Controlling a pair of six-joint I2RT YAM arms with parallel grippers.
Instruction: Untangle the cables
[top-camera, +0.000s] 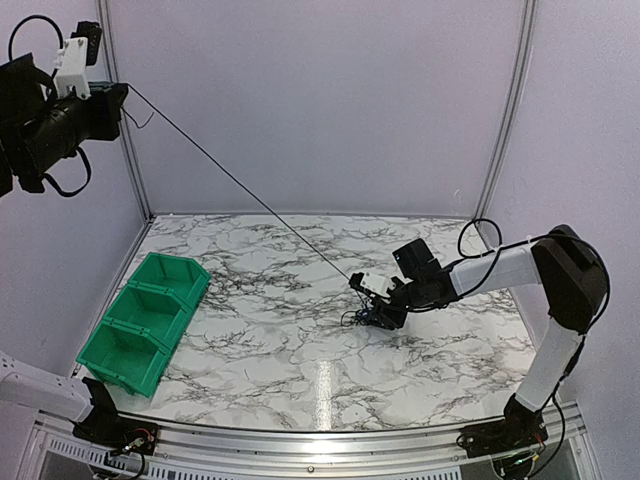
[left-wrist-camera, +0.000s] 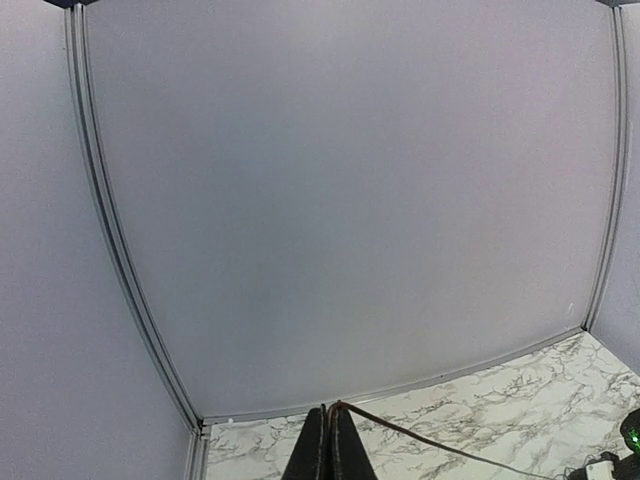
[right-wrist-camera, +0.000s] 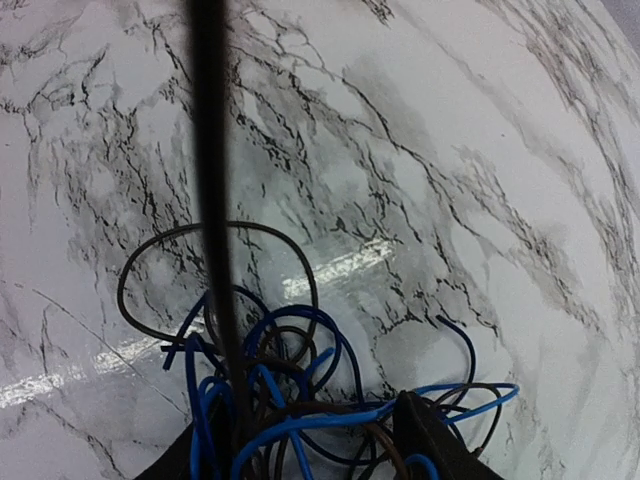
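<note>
A tangle of blue, black and brown cables (right-wrist-camera: 290, 380) lies on the marble table, right of centre (top-camera: 360, 318). My right gripper (top-camera: 378, 306) is low over the tangle, and its fingers (right-wrist-camera: 430, 440) are opening around the bundle. My left gripper (top-camera: 118, 98) is raised high at the far left. It is shut (left-wrist-camera: 334, 412) on the end of a dark brown cable (left-wrist-camera: 420, 435). That cable (top-camera: 240, 185) runs taut and diagonally down into the tangle. In the right wrist view it is a blurred dark line (right-wrist-camera: 208, 150).
Three joined green bins (top-camera: 150, 315) stand at the table's left edge. Grey enclosure walls with metal posts (top-camera: 505, 120) close off the back and sides. The marble table (top-camera: 300, 380) stretches in front of the tangle.
</note>
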